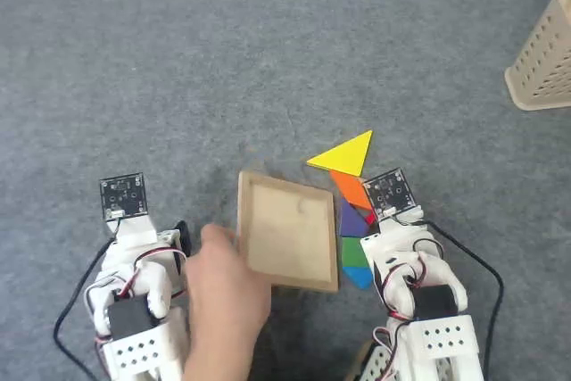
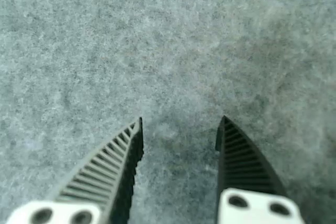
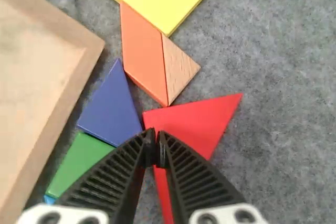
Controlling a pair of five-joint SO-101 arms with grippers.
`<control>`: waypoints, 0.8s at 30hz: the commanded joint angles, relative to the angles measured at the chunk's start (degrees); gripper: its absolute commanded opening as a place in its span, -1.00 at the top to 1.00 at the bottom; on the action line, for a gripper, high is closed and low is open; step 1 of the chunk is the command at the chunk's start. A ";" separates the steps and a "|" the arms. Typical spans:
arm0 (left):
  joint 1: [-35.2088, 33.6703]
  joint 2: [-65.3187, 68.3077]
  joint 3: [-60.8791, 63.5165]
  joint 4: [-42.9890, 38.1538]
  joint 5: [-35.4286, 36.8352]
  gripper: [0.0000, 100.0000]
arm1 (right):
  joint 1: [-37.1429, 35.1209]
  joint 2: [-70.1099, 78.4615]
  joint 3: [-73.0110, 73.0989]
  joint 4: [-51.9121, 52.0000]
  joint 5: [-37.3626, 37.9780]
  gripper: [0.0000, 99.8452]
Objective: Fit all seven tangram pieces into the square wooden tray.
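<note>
A slatted basket (image 1: 542,51) stands at the far right edge of the grey felt table (image 1: 268,78). A person's hand (image 1: 223,301) rests against the near left corner of the square wooden tray (image 1: 287,231), between the two arms.

The pieces all lie outside the tray, crowded along its right rim:
- yellow triangle (image 1: 343,155)
- orange piece (image 1: 351,189)
- plain wooden triangle (image 3: 178,69)
- purple triangle (image 1: 351,219)
- red triangle (image 3: 197,121)
- green piece (image 1: 354,252)
- blue piece (image 1: 359,276)

The left gripper (image 2: 181,120) points at plain felt with its jaws parted. The right gripper (image 3: 155,132) sits over the red triangle, with its jaws closed tip to tip.
</note>
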 commanded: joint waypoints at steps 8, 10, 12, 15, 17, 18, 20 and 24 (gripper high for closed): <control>0.26 -0.88 -0.75 0.35 -0.35 0.57 | -0.48 -1.54 0.97 0.84 0.53 0.98; 0.26 -0.88 -0.75 0.35 -0.35 0.57 | -0.48 -1.54 0.97 0.84 0.53 0.98; 0.26 -0.88 -0.75 0.35 -0.35 0.57 | -0.48 -1.54 0.97 0.84 0.53 0.98; 0.26 -0.88 -0.75 0.35 -0.35 0.57 | -0.48 -1.45 0.97 0.84 0.53 0.98; 0.26 -0.88 -0.75 0.26 -0.35 0.57 | -0.48 -1.19 0.97 0.84 0.53 0.98; 0.26 -0.88 -0.75 0.26 -0.35 0.57 | -0.48 -1.10 0.97 0.84 0.53 0.98; 0.26 -0.88 -0.75 0.26 -0.35 0.57 | -0.48 -1.10 0.97 0.84 0.53 0.98; 0.26 -0.88 -0.75 0.26 -0.35 0.57 | -0.48 -1.10 0.97 0.84 0.53 0.98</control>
